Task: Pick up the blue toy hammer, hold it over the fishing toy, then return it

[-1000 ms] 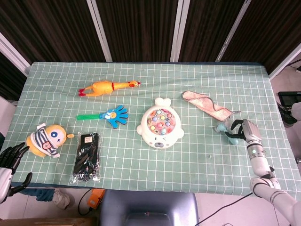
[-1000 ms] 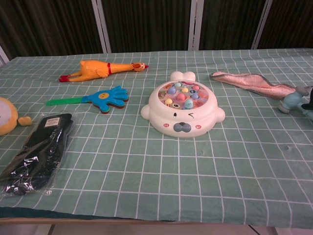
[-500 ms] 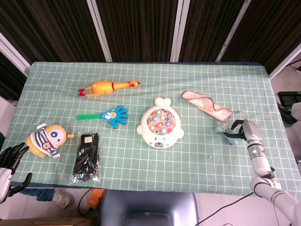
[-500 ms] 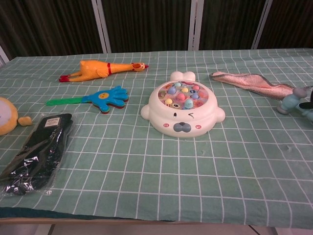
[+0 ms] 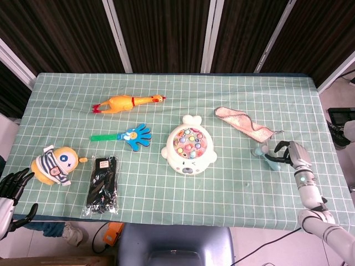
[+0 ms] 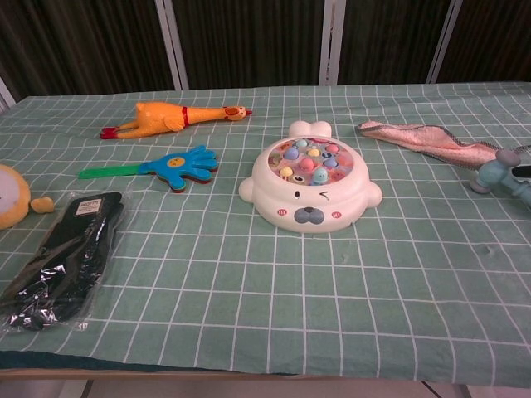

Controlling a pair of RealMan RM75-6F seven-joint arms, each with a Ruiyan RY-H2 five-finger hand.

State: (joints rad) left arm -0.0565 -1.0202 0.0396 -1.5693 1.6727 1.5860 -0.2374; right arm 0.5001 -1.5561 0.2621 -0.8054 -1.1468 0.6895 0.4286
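Observation:
The blue toy hammer lies on the green checked cloth at the right side, its head toward the fishing toy and its handle running toward the table's right edge. My right hand hovers just right of it with a finger over the handle near the hammer's head, holding nothing that I can see. In the chest view only a dark fingertip shows at the right border. The white fishing toy sits mid-table. My left hand hangs open off the table's near left corner.
A pink cloth lies just behind the hammer. On the left are a yellow rubber chicken, a blue hand clapper, an orange plush toy and bagged black gloves.
My right hand has barely moved and is still at the hammer. The hammer has shifted slightly and lies on the cloth. The left hand has not moved.

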